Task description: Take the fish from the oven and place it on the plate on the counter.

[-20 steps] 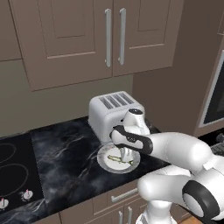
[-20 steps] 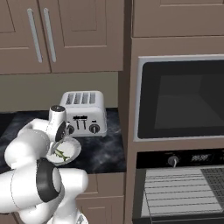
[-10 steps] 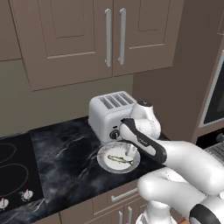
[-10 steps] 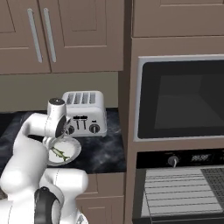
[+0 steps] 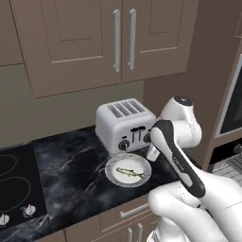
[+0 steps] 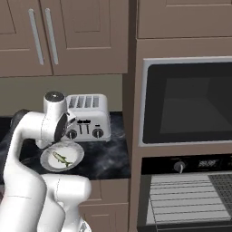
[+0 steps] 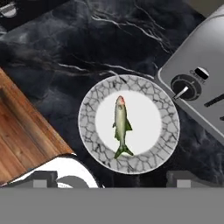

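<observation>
On the counter point(image 5: 71, 160), just in front of the toaster point(image 5: 124, 124), sits the plate point(image 5: 113, 176), and the fish point(image 5: 130, 172) lies flat in its middle, touching nothing else. The hand view looks straight down on it: the fish's head points to 12 o'clock and its tail to 6, its body inside the plain white centre, ringed by the crackle-patterned rim. That view also shows a toaster knob at 2 o'clock from the plate and a strip of wooden floor at 8 o'clock (neither base view gives the rim pattern this clearly).

The gripper point(image 7: 112, 179) hangs above the plate with its two dark tips at the bottom of the hand view, set wide apart with nothing between them: it is released. In the left base view the arm's bent white elbow stands to the upper right of the plate and hides the hand itself.

The right base view adds what the left crops: the oven point(image 6: 186, 190) below the microwave point(image 6: 186, 102), its door down and wire racks bare, well apart from the plate at its 3 o'clock. There the arm's forearm covers the plate's upper left edge. The left base view alone shows the stovetop point(image 5: 16, 184) at 9 o'clock; both base views show the cabinet doors point(image 5: 99, 40) above.
</observation>
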Controlling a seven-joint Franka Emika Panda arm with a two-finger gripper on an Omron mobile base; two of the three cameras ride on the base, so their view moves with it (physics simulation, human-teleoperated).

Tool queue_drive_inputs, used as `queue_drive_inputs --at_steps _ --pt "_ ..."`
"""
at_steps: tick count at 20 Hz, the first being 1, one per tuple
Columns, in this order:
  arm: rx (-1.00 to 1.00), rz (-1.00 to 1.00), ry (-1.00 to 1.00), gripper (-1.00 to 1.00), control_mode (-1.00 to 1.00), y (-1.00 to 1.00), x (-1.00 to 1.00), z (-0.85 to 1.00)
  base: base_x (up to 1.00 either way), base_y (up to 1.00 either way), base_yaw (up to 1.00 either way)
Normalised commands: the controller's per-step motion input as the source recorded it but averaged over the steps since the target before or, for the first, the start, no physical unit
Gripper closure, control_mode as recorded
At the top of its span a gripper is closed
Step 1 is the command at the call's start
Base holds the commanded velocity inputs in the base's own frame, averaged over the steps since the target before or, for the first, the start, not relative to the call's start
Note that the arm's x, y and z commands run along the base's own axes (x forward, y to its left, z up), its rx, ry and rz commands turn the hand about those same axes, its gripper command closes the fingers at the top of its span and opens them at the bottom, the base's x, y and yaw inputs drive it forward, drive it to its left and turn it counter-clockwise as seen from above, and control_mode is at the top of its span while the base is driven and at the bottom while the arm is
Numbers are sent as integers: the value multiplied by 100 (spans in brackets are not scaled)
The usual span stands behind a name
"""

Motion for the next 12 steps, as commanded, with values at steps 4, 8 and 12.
queue_drive_inputs --at_steps 4,8,12 --pt "4 -36 11 -100 -100 -20 -36 97 0 0 0" --pt "4 -38 14 -100 -100 -12 -46 91 0 0 0" --pt "6 -37 16 -100 -100 -17 -50 87 0 0 0"
